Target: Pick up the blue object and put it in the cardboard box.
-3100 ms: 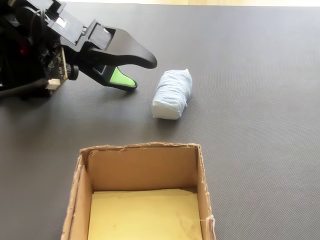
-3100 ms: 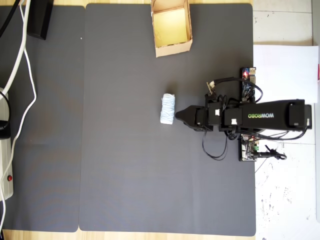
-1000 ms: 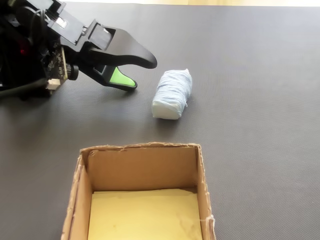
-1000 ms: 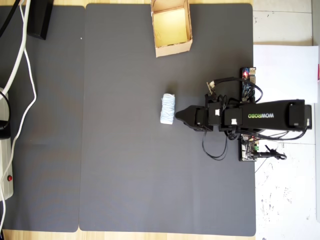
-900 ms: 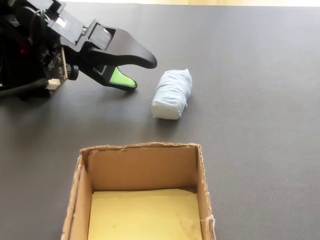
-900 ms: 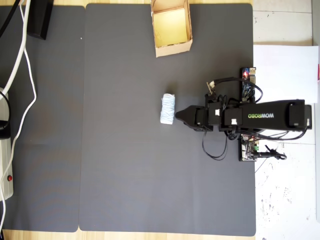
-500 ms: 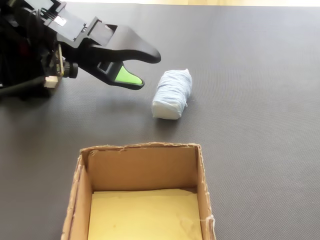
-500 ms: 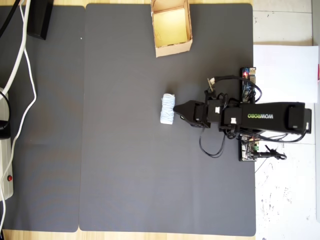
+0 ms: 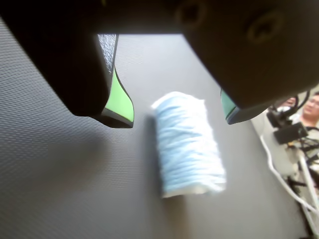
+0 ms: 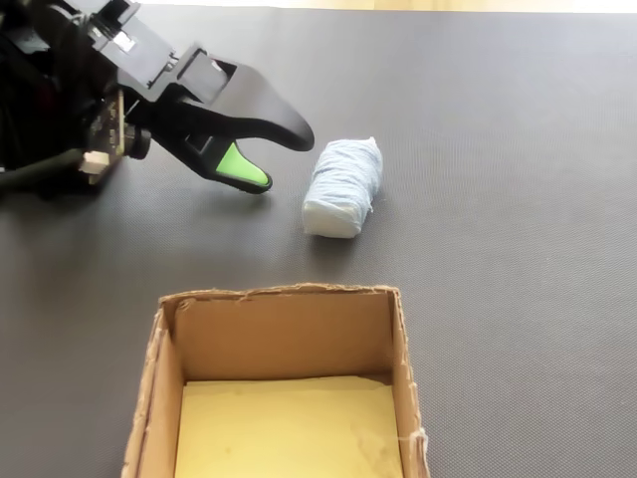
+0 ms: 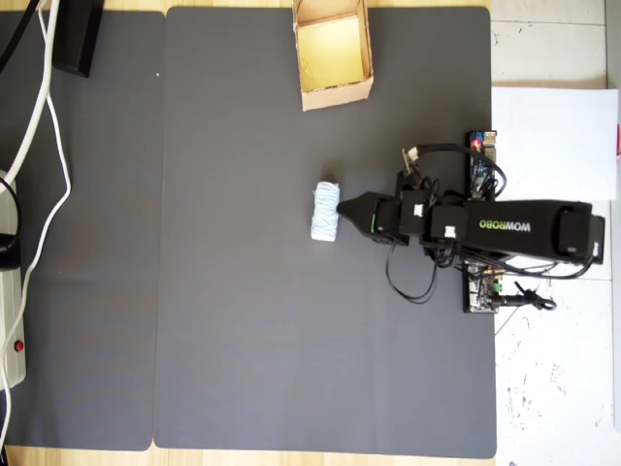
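A small pale blue object [image 10: 343, 186], a soft roll wound with faintly striped thread, lies on its side on a dark grey mat [image 11: 243, 320] with a fine woven texture, near the mat's middle in the overhead view. The black plastic gripper [image 10: 283, 156] sits just left of the roll in the fixed view, not touching it. Its two curved jaws stand apart, holding nothing; one carries a bright green pad. In the wrist view the roll [image 9: 187, 144] lies beyond the tips, between the two spread jaws. The cardboard box [image 10: 403, 349], tan and thin-walled with ragged edges and a yellowish floor, stands open-topped in the near foreground of the fixed view, well apart from the roll. Bare mat surrounds the roll on its other sides.
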`<state>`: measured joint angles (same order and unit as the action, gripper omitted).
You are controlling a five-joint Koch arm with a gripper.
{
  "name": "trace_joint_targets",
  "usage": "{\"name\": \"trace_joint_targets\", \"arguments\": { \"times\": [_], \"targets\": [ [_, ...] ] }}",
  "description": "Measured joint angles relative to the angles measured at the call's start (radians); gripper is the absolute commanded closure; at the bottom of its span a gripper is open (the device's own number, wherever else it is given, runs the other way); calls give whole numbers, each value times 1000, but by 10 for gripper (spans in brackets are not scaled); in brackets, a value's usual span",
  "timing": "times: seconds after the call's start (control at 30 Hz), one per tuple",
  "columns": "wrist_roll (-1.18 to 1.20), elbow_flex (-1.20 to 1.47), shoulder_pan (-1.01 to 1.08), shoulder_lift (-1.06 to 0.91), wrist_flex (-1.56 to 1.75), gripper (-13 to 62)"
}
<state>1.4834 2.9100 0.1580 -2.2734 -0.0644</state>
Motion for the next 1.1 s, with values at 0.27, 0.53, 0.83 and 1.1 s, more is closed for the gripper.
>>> {"name": "trace_joint_targets", "arguments": {
  "times": [0.27,0.53,0.83,1.1],
  "targets": [
    [28,-187,23,69,-199,165],
    [43,-420,23,276,-457,164],
    [89,-595,25,488,-673,165],
    [86,-695,25,601,-673,165]
  ]
}}
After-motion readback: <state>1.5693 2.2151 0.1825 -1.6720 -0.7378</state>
